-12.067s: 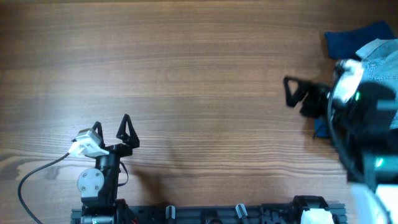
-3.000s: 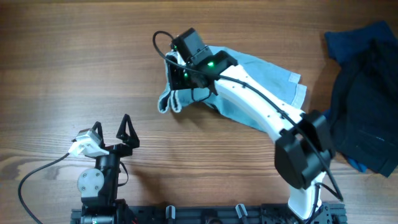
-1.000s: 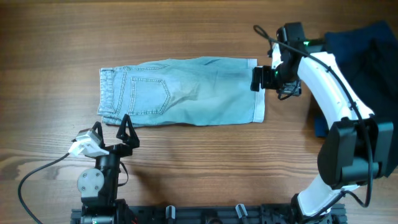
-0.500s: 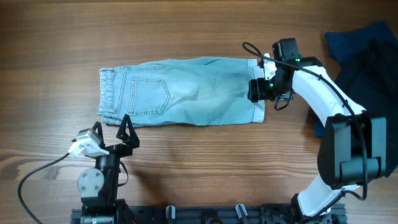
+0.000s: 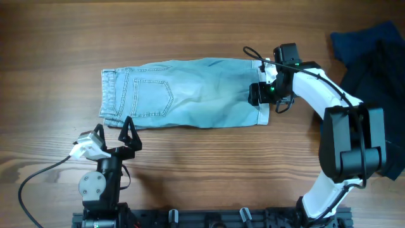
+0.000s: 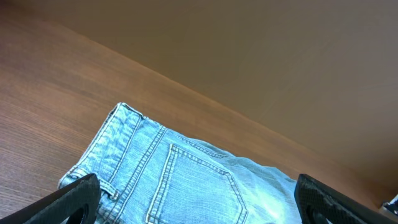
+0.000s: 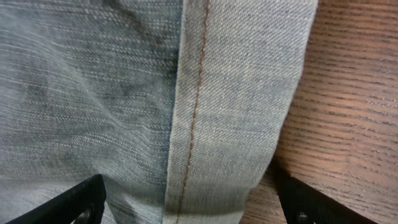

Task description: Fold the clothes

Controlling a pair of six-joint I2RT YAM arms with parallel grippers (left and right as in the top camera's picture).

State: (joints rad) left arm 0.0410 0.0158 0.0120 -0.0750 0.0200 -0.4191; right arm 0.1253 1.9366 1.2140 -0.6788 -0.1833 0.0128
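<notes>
The clothes (image 5: 183, 92), light blue faded denim shorts, lie spread flat across the middle of the wooden table (image 5: 190, 31), waistband at the left and leg hem at the right. My right gripper (image 5: 255, 94) hovers over the hem end, open. In the right wrist view its jaws straddle the stitched hem (image 7: 236, 93) with one finger over cloth and the other over wood, gripping nothing. My left gripper (image 5: 114, 124) rests open near the table's front, just short of the waistband (image 6: 134, 118); the back pocket (image 6: 199, 180) shows between its fingers.
A dark navy fabric pile (image 5: 373, 95) lies at the table's right edge, behind the right arm. The left arm's cable (image 5: 38, 174) trails toward the front left. Bare wood surrounds the shorts on the far and near sides.
My right gripper has shifted slightly left, still over the hem. The shorts and the left arm have stayed put.
</notes>
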